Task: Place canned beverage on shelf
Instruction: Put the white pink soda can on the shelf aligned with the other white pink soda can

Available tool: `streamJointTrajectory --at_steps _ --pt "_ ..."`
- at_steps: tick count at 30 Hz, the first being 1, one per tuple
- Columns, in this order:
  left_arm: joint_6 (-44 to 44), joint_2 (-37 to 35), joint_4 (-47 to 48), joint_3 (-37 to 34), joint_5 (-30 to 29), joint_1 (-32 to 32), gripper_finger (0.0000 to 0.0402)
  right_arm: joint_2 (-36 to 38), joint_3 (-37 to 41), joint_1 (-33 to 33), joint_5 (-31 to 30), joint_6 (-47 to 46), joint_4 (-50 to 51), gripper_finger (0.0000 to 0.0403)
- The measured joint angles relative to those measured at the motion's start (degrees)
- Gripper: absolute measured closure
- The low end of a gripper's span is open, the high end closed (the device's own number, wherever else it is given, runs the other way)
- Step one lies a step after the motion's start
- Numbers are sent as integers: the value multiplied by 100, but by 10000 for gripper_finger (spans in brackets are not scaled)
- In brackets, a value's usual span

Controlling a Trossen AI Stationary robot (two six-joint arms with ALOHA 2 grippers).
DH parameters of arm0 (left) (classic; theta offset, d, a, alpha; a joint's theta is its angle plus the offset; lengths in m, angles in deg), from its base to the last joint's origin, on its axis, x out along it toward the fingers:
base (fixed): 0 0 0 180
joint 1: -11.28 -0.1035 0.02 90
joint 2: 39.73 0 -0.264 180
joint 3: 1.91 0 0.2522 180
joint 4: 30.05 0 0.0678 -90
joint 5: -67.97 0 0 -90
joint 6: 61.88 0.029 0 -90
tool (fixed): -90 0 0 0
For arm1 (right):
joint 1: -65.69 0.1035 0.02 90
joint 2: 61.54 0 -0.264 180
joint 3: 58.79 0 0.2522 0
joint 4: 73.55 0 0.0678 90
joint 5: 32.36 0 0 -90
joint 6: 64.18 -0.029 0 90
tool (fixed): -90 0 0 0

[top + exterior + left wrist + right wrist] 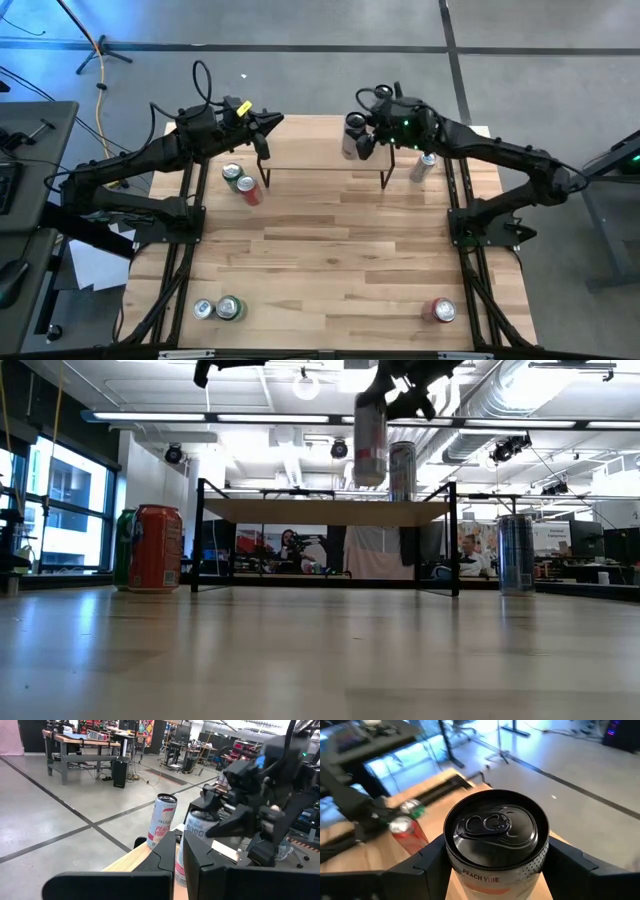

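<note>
White can hangs clamped in right end effector above the shelf, beside another standing can.

In the low view both arms are cut off by the top edge, so only the underside of the right gripper shows above the held can. That can is blurred there, its label unreadable. In the right wrist view the bottom edge crops the can's body below the words "PEACH VIBE". In the left wrist view the left gripper hides the foot of the standing can, and a second can at 3 o'clock of it is mostly covered, perhaps by the right arm. People beyond the shelf are too small to make out.
</note>
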Motion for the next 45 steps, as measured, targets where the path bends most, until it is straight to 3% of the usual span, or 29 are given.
streamJointTrajectory --at_steps 10,17,21,37,45 --pt "7 0 86 0 0 0 402 -92 2 624 -2930 -1480 682 164" --pt "4 0 105 0 0 0 402 -94 2 712 -3938 -2507 1227 164" --pt "48 0 105 0 0 0 402 -124 2 676 -3927 -2905 1659 163" --pt "6 0 103 0 0 0 402 -333 0 205 -3651 -2565 1506 163" --pt "-9 0 101 0 0 0 402 -367 -5 207 -3661 -2541 1492 115"
